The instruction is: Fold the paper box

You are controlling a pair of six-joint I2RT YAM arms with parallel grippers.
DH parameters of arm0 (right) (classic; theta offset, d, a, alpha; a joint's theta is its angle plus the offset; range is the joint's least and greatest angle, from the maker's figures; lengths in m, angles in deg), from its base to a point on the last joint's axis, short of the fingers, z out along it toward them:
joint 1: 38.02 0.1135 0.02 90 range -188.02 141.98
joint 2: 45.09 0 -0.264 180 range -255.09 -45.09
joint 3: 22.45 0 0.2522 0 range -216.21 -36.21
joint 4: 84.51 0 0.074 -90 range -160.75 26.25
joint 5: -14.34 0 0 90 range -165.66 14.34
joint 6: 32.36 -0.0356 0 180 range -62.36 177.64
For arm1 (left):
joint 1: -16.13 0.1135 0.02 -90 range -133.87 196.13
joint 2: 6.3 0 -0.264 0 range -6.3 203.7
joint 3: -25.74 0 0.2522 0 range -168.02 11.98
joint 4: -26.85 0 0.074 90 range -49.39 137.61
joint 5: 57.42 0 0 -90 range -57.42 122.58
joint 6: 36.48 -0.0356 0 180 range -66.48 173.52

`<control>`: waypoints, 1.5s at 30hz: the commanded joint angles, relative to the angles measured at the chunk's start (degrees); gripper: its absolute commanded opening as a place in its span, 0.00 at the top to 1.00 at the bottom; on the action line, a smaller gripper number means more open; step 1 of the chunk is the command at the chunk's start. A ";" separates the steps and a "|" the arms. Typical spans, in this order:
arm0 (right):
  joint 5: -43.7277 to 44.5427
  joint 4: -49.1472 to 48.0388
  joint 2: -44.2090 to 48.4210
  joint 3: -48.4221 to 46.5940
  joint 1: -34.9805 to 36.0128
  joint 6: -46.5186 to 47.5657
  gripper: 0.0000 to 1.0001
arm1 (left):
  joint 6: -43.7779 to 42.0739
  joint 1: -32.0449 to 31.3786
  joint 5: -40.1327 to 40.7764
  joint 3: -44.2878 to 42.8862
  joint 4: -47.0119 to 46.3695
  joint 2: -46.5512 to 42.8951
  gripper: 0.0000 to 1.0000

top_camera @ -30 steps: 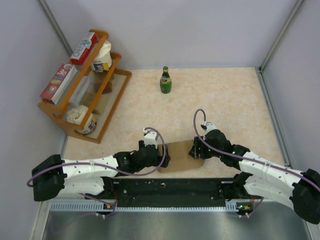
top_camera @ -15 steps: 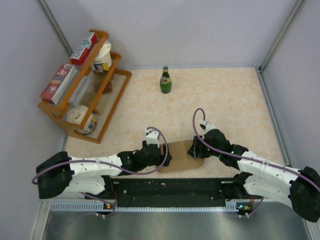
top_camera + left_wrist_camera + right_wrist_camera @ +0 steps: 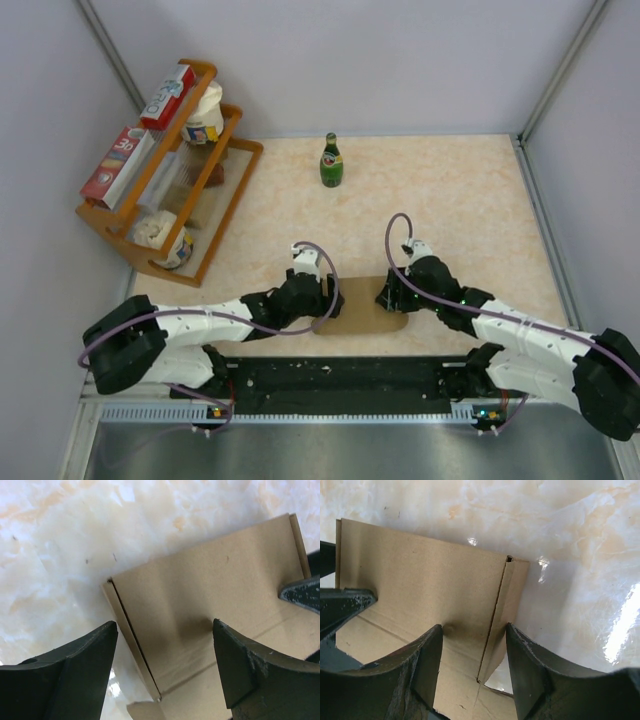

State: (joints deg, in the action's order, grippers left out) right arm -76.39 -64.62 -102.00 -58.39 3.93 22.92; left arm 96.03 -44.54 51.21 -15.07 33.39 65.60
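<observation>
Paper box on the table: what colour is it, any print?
The paper box is plain brown, unprinted; clearest in the left wrist view.

At table's (image 3: 450,190) near edge, centred: paper box (image 3: 362,305); by far edge, bottle (image 3: 331,161); seemingly overhanging left edge, rack (image 3: 165,180).

No word, brand or number can be read anywhere in these views. The upper red-and-white box (image 3: 168,97) on the wooden rack (image 3: 243,148) carries white and dark lettering along its face, too small to make out. The lower red-and-white box (image 3: 117,165) on the same rack has larger white characters on its red end, also blurred beyond reading. The green bottle (image 3: 331,162) on the counter (image 3: 450,190) wears a small label with a pale patch, illegible. The jar (image 3: 203,120) in the rack has a printed band, unreadable. The paper box (image 3: 200,600) shows plain brown faces in both wrist views.
</observation>
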 commanded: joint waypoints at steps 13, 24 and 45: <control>2.23 -3.40 -10.24 -8.76 -5.48 3.43 0.48 | -8.48 9.51 -10.72 -10.56 -10.09 13.35 0.21; -0.76 -3.84 -13.93 -13.07 -10.75 6.85 0.48 | -11.21 12.50 -11.16 -14.44 -8.60 15.55 0.20; -0.74 9.87 1.26 -6.75 -12.95 4.31 0.23 | -8.58 15.31 -11.32 -0.82 5.46 -9.50 0.02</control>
State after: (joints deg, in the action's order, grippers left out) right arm -72.90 -56.07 -103.51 -68.27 -8.57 29.22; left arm 85.38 -29.28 46.45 -18.66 36.56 57.29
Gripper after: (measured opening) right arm 0.775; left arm 0.985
